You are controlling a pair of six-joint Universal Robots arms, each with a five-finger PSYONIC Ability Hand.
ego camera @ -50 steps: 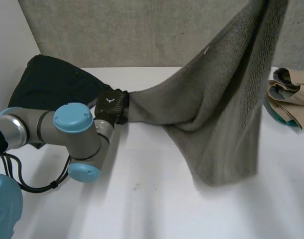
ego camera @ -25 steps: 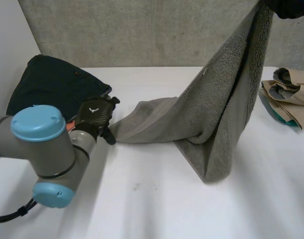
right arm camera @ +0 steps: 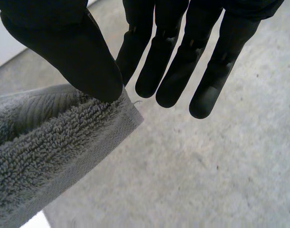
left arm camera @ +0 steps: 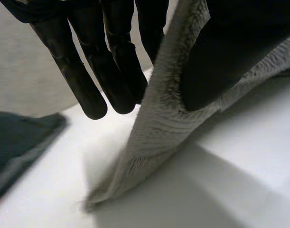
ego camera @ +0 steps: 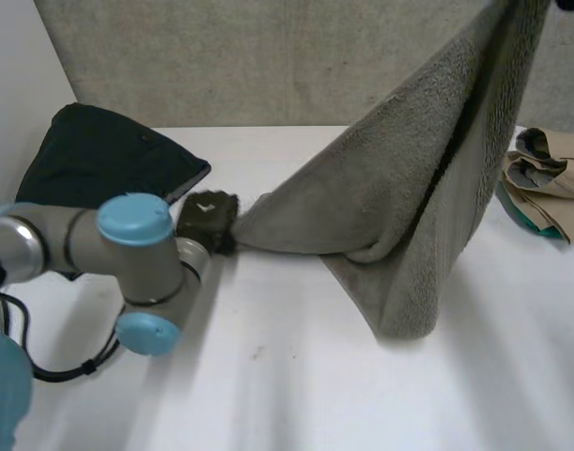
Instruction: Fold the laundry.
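A grey towel point(ego camera: 409, 197) hangs from high at the right down to the white table point(ego camera: 287, 376), stretched toward the left. My left hand point(ego camera: 207, 214) is low over the table at the towel's lower left corner. In the left wrist view its thumb point(left arm camera: 230, 52) presses the towel point(left arm camera: 154, 133) against straight fingers point(left arm camera: 111, 61), so it is shut on the cloth. My right hand's thumb point(right arm camera: 64, 42) pinches the towel's upper corner point(right arm camera: 50, 142) against its fingers point(right arm camera: 178, 57), high above the table.
A dark garment point(ego camera: 99, 160) lies heaped at the back left, just behind my left hand. A pile of folded beige clothes point(ego camera: 550, 178) sits at the right edge. A grey wall point(ego camera: 268, 56) stands behind the table. My left arm point(ego camera: 127, 244) reaches across the front left.
Half a second ago my left hand was off the towel and the cloth lay slack. It now pinches the lower corner again, and the towel is drawn tighter between both hands.
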